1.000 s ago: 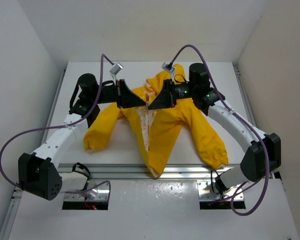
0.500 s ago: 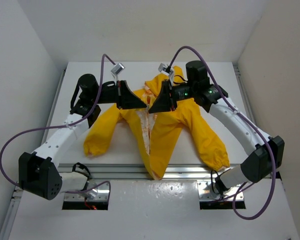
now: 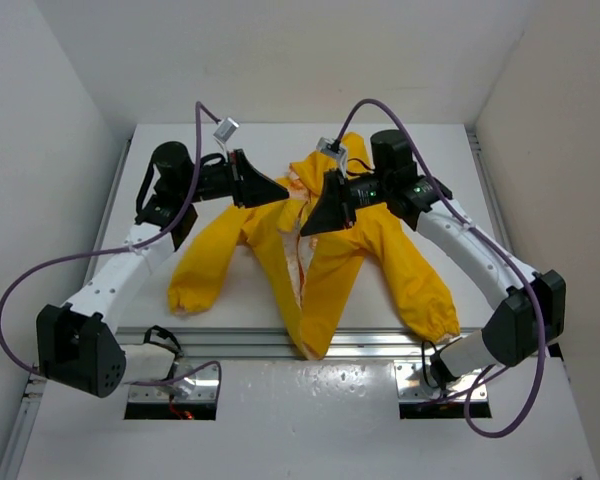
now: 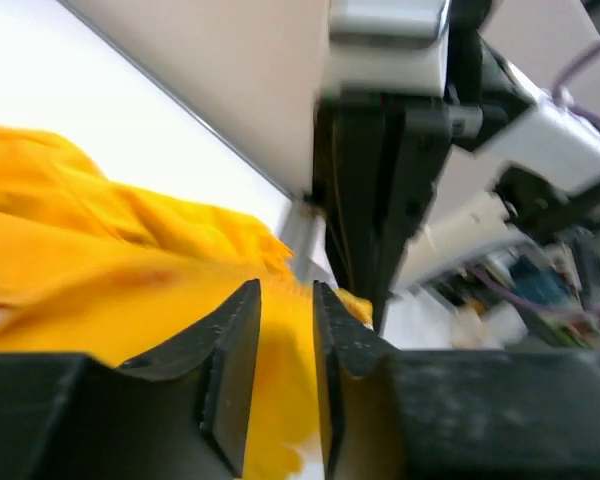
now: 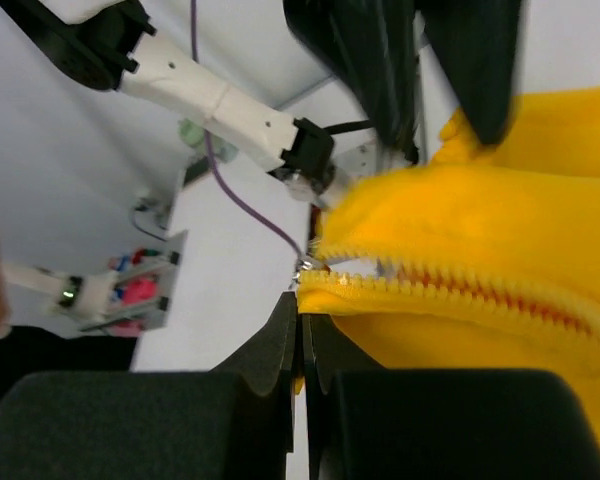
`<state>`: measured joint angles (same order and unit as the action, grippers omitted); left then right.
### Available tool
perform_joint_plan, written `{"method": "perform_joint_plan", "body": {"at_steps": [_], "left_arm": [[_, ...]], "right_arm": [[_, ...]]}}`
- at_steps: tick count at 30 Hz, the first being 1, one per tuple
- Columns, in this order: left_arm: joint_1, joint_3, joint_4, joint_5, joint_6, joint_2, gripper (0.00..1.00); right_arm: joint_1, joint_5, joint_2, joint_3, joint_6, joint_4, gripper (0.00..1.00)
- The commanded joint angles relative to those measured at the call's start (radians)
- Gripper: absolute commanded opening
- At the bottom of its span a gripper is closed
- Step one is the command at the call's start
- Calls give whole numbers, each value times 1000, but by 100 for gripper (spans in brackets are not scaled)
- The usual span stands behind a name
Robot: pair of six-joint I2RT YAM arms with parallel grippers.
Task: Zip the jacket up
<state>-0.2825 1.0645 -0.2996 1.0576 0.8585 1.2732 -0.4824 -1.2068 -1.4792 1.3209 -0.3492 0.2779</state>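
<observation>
The yellow jacket (image 3: 330, 260) lies spread on the white table, sleeves angled toward the front, with its patterned lining showing along the open front. My right gripper (image 3: 304, 226) is shut on the jacket's zipper edge. In the right wrist view its closed tips (image 5: 300, 302) pinch yellow fabric just under the zipper teeth (image 5: 460, 290) and a small metal slider (image 5: 304, 268). My left gripper (image 3: 282, 193) hovers beside the jacket's left front panel, open. In the left wrist view yellow cloth (image 4: 100, 250) shows through the gap between its fingers (image 4: 235, 340), and nothing is gripped.
The jacket's hem hangs over the aluminium rail (image 3: 210, 345) at the table's front edge. White walls close in the table (image 3: 180, 140) on three sides. Purple cables (image 3: 40, 280) loop off both arms. The right arm's black wrist (image 4: 380, 200) stands close in front of the left gripper.
My left gripper has opened, let go of the jacket and drawn slightly toward the back of the table. My right gripper has shifted slightly toward the front, still holding the zipper edge.
</observation>
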Motion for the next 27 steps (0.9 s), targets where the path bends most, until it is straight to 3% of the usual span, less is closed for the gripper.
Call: {"method": "perform_joint_plan", "body": {"at_steps": [1, 2, 8, 9, 12, 18, 27], "left_arm": [[20, 98, 129, -143, -195, -41, 34], [20, 110, 152, -177, -260, -67, 38], [7, 121, 328, -156, -634, -164, 38], [-4, 112, 364, -139, -783, -181, 38], [-82, 98, 519, -169, -1066, -251, 38], [-260, 45, 628, -379, -1401, -339, 38], [-438, -11, 652, -626, -1690, -360, 38]], "right_arm": [[11, -99, 23, -37, -212, -201, 0], [19, -103, 20, -41, -256, -247, 0], [28, -120, 10, -109, -493, -526, 0], [28, -122, -1, -117, -599, -564, 0], [33, -116, 0, -147, -680, -655, 0], [33, -96, 13, -196, -754, -692, 0], [33, -80, 16, -213, -800, -729, 0]]}}
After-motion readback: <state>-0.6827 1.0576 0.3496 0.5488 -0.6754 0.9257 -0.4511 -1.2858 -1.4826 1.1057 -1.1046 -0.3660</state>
